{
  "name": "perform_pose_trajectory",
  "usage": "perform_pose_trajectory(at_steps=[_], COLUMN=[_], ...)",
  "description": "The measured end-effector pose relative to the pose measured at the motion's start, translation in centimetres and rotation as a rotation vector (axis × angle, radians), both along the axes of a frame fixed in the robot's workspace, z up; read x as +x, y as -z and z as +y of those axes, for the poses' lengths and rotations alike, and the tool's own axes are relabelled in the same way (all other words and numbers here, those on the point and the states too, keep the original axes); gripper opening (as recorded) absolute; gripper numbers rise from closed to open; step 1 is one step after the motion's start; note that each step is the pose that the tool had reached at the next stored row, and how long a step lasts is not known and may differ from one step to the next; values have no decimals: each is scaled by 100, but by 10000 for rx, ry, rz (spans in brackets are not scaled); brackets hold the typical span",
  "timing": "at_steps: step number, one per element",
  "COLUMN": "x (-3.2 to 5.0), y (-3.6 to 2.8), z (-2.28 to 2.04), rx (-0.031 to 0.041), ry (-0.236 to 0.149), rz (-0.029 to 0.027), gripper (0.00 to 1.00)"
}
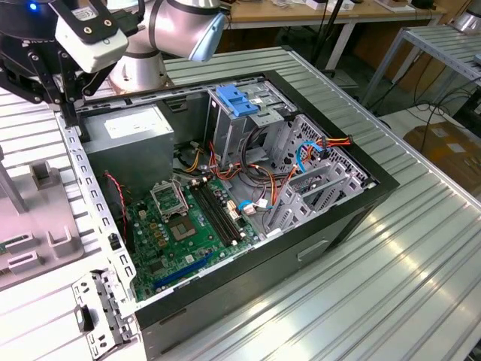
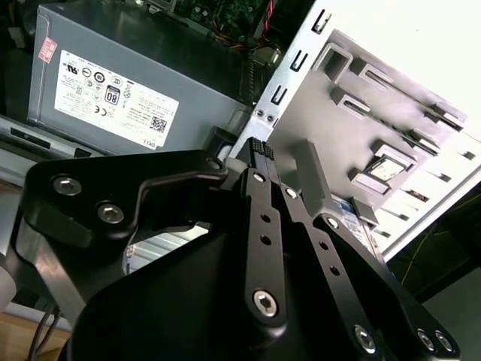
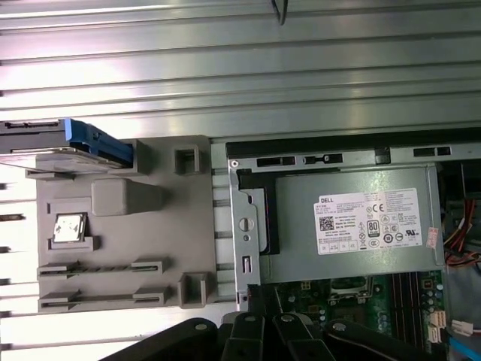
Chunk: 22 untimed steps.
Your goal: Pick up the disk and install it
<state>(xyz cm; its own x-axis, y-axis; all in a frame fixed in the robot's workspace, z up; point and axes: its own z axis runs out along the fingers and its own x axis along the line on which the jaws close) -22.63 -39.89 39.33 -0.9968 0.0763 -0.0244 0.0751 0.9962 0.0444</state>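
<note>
Silver ribbed metal made up the bench (image 1: 421,286), and on it lay an open black computer case (image 1: 383,188) with its side panel off. Working the rig from my remote station, I saw three things inside the case in the exterior view. A green motherboard (image 1: 176,233) lay on its floor. A grey power supply (image 1: 124,143) with a white sticker sat toward the exterior view's left. An upright grey drive cage (image 1: 240,124) with a blue latch (image 1: 237,98) stood farther back. The arm (image 1: 180,26) reached in from the upper part of that view. Its black gripper (image 2: 261,148) hung above the corner of the case, beside the power supply. In the second wrist view the two fingers (image 2: 255,195) were pressed flat against each other and held nothing. The disk (image 3: 83,139) was outside the case and apart from the gripper. In the first wrist view it sat at one end of a grey plastic fixture (image 3: 150,248), which lay on the bench just beside the case wall. It appeared to stand on edge there, showing me a thin silver side and a blue rail. A small silver square chip (image 3: 68,227) rested in another pocket of the same fixture, near the disk but not touching it. Coloured cables (image 1: 334,141) ran loosely between the drive cage and the motherboard.
</note>
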Motion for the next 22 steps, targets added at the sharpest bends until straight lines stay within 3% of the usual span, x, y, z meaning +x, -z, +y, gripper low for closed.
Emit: perform_pose_trajectory(at_steps=[22], x=[-191], y=[0], z=[0], rx=[0], ry=[0], rz=[0], gripper=[11])
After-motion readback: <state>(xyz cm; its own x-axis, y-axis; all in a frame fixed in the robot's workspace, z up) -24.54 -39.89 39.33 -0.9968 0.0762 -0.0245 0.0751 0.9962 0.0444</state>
